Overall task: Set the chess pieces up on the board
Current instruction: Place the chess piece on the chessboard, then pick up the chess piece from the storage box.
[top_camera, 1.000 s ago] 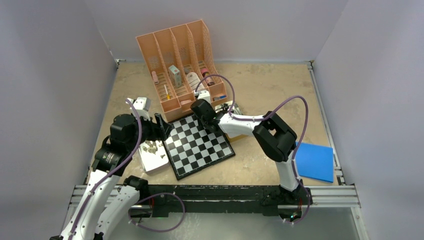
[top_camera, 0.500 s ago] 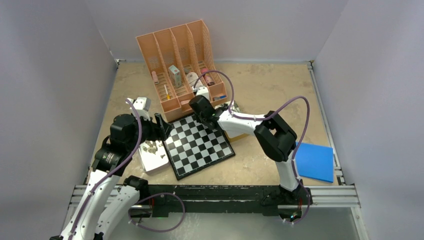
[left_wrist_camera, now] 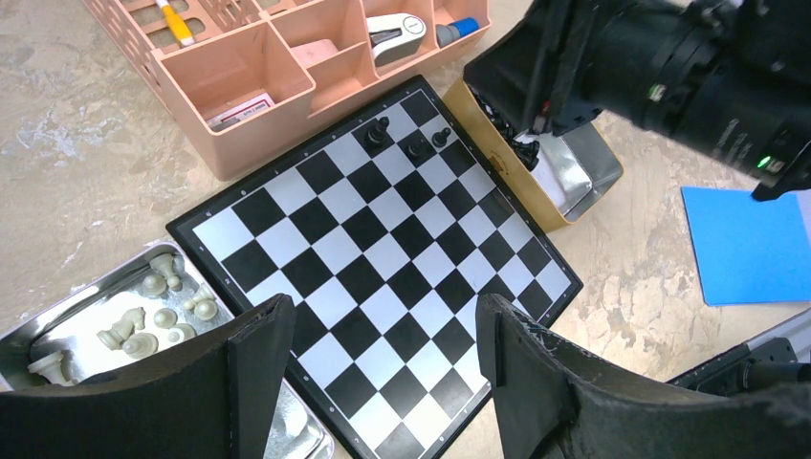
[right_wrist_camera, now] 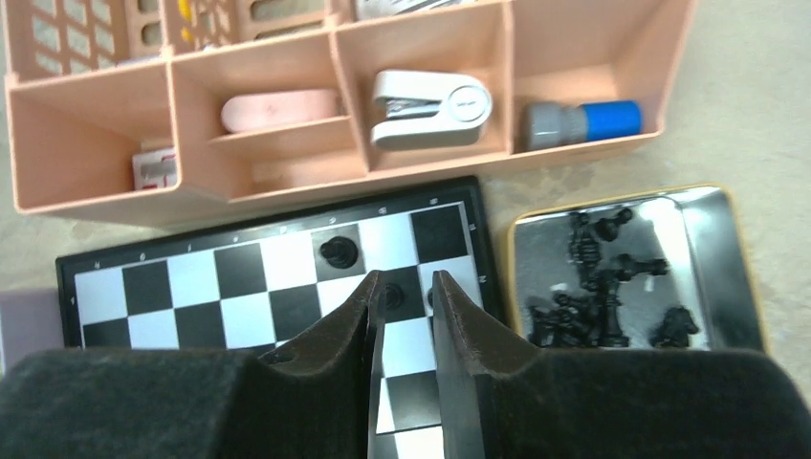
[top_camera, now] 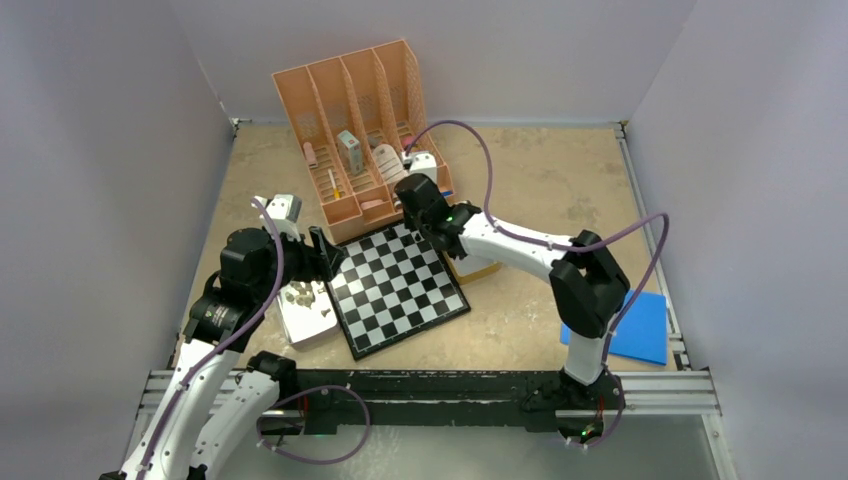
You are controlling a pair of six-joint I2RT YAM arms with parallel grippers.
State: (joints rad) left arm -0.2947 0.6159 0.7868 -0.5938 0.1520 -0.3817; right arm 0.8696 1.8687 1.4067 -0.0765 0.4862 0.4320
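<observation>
1. Since one second ago, the right arm (top_camera: 520, 248) has stretched out: its elbow went to the right and its wrist went farther from you, toward the peach organizer (top_camera: 350, 90). Your left arm and the board (top_camera: 400, 290) lie as before.
2. Top view: the left gripper (top_camera: 325, 255) hangs at the board's left corner, beside a metal tray (top_camera: 310, 325) with the beige pieces (top_camera: 300, 293). A blue sheet (top_camera: 635, 330) lies well apart on the right. You cannot see the right fingers here.
3. Left wrist view: the left gripper (left_wrist_camera: 383, 316) has its fingers spread wide and holds nothing. Under it lies the board (left_wrist_camera: 383, 258). Three black pieces (left_wrist_camera: 416, 146) stand on squares at the far corner. The beige pieces (left_wrist_camera: 143, 320) lie in their tray (left_wrist_camera: 115, 273).
4. Right wrist view: the right gripper (right_wrist_camera: 402, 287) is over that same corner of the board (right_wrist_camera: 239, 287). Its fingers stand narrow, with only a slim gap. One black piece (right_wrist_camera: 338, 251) stands just left of them. Another shows through the gap, down on its square. The other black pieces (right_wrist_camera: 593, 287) lie in a gold-rimmed tray (right_wrist_camera: 712, 249) just beside the board.
</observation>
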